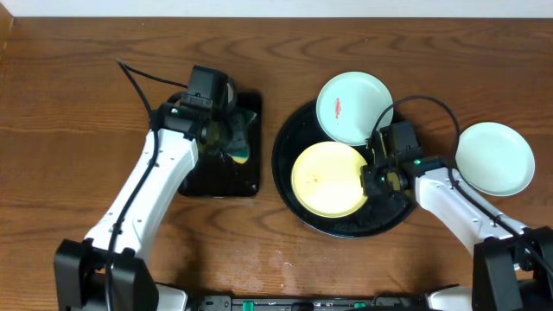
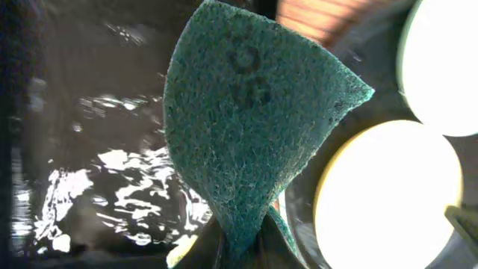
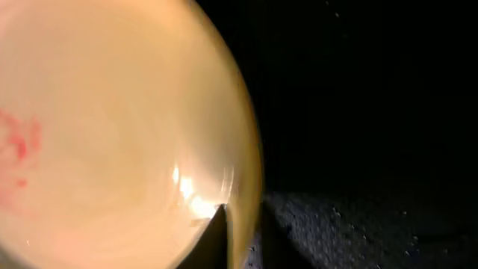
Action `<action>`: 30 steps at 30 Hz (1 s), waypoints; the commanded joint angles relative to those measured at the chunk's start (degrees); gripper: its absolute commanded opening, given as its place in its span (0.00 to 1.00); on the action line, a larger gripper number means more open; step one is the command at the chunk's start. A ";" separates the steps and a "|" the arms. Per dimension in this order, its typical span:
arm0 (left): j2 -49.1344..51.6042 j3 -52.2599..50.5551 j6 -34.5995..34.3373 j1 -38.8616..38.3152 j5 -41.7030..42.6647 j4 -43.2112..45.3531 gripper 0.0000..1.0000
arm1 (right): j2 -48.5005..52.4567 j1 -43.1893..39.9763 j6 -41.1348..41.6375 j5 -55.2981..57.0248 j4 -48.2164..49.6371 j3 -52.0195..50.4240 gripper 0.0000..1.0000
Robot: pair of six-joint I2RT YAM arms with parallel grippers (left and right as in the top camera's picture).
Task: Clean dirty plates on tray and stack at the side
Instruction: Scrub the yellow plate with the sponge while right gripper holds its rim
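Observation:
The round black tray (image 1: 298,203) holds the pale yellow plate (image 1: 327,179), which has a faint red smear (image 3: 19,146). A mint-white plate (image 1: 350,105) with a red smear leans on the tray's far rim. Another mint-white plate (image 1: 494,157) lies on the bare wood at the right. My right gripper (image 1: 373,177) is shut on the yellow plate's right rim (image 3: 240,224). My left gripper (image 1: 226,130) is shut on a green scrubbing sponge (image 2: 246,142) above the small rectangular black tray (image 1: 225,177).
The rectangular black tray (image 2: 89,149) looks wet and glossy. Bare brown wood tabletop (image 1: 69,112) surrounds both trays. Cables run from each wrist across the table.

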 commanded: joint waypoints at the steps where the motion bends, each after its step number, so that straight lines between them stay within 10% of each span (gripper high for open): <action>1: 0.33 0.57 -2.12 -2.84 4.72 0.22 0.08 | -0.44 0.24 1.33 -0.46 2.43 -0.94 0.01; 30: 19.56 0.46 -21.68 -25.59 11.63 18.29 0.08 | 3.96 0.00 9.20 6.56 2.99 -0.92 0.01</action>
